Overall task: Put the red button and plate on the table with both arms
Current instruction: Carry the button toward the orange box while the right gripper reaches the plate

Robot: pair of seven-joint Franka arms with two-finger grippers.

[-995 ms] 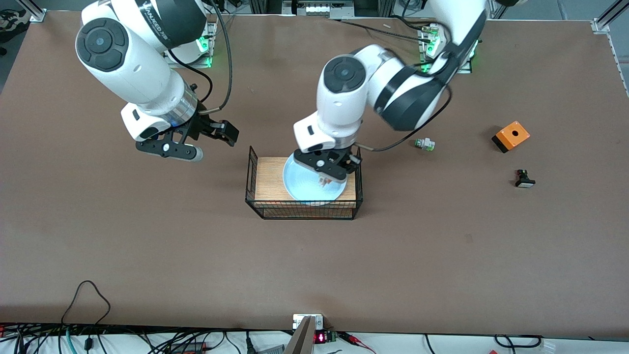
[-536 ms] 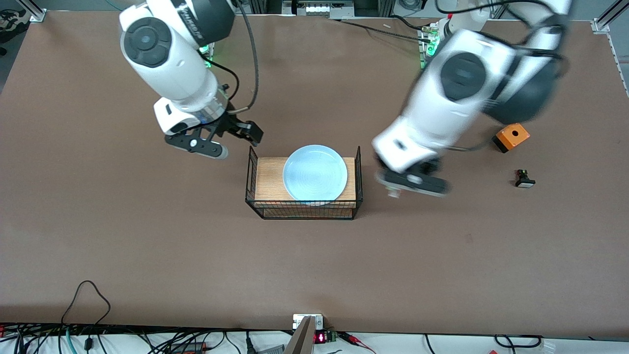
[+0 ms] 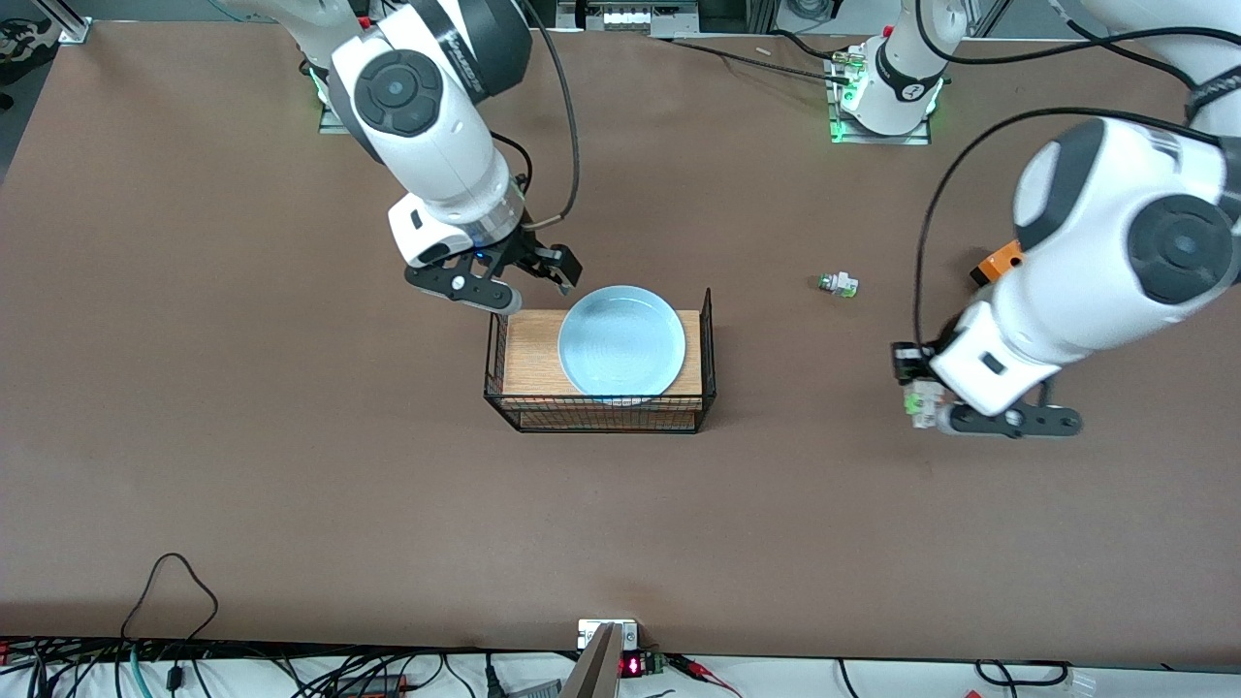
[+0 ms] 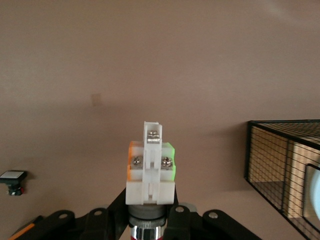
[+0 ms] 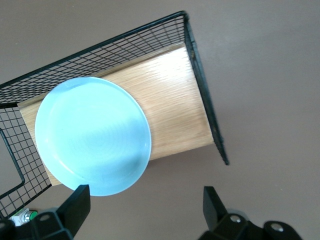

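While the left gripper (image 3: 921,402), at the frame's right, pinched the red button (image 3: 919,400) above the table (image 3: 291,465), the right gripper (image 3: 514,281) hovered spread by the plate (image 3: 621,340), unlifted on the rack (image 3: 531,354) at centre.

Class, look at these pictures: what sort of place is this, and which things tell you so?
Probably a robotics lab test bench. Two white arms work over a bare brown table: the left gripper holds the red button, the right gripper hangs open by the plate. Cables and electronics line the table's edge.
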